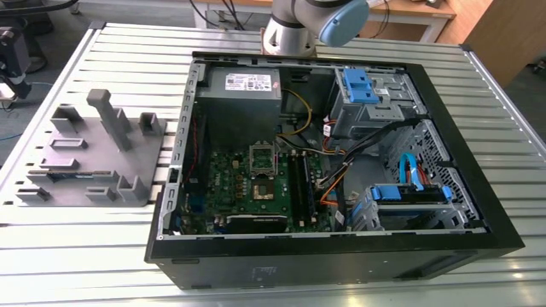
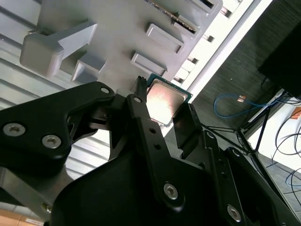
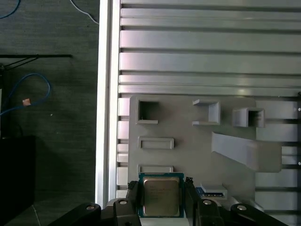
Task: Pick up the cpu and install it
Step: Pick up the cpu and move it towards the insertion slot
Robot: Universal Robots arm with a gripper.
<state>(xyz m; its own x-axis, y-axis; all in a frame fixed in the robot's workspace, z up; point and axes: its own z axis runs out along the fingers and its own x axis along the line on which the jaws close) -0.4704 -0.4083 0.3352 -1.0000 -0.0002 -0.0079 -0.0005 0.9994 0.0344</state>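
The cpu point(image 3: 161, 197), a small square chip with a pale metal top and green rim, sits between my gripper's point(image 3: 161, 188) black fingers point(image 3: 133, 200), which press on two opposite edges. In the second wrist view the cpu point(image 2: 164, 100) hangs in the gripper point(image 2: 162, 110) well above the grey parts fixture point(image 2: 122, 33). In the exterior view the open computer case point(image 1: 341, 256) lies on the slatted table, with the green motherboard point(image 1: 230, 185) and its open socket point(image 1: 262, 188) inside. The arm's base joint point(image 1: 298, 29) stands behind the case.
The grey fixture point(image 1: 85, 160) with upright pegs and pockets lies at the exterior view's left of the case. A power supply point(image 1: 243, 83), blue drive brackets point(image 1: 358, 86) and orange cables point(image 1: 333, 192) crowd the case. The table edge point(image 3: 106, 94) and floor cables point(image 3: 28, 89) lie beside the fixture.
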